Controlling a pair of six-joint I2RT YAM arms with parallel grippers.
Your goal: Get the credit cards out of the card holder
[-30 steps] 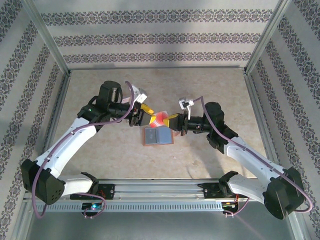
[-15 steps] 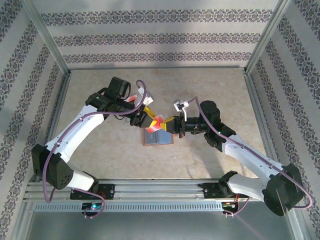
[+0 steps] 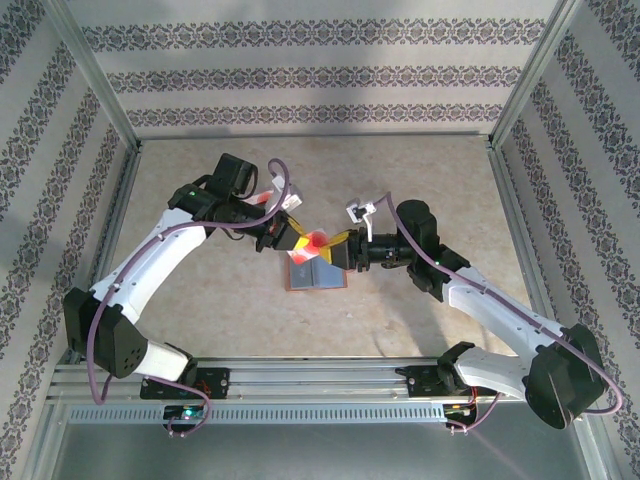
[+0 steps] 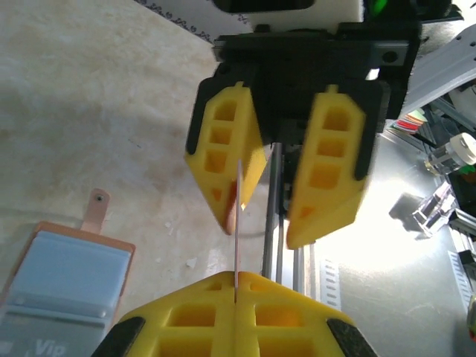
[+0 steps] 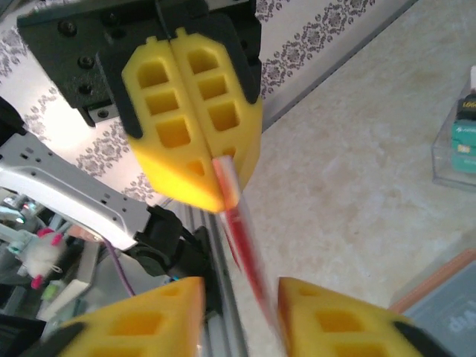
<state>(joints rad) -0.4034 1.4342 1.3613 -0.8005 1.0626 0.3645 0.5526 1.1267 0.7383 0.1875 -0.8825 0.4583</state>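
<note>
A red credit card hangs in the air between my two grippers, above the card holder. The holder lies open and flat on the table, grey-blue pockets up. My left gripper is shut on one end of the card; the left wrist view shows the card's thin edge pinched between its closed fingertips. My right gripper faces it with jaws apart. The card runs between those fingers, close to one pad. The holder is also at the lower left of the left wrist view.
Patterned walls and metal frame posts enclose the beige table. A slotted metal rail runs along the near edge. A teal item in a clear box sits off to the right in the right wrist view.
My left gripper has closed on the card. My right gripper, shut on it before, has opened. Both arms sank slightly over the holder.
</note>
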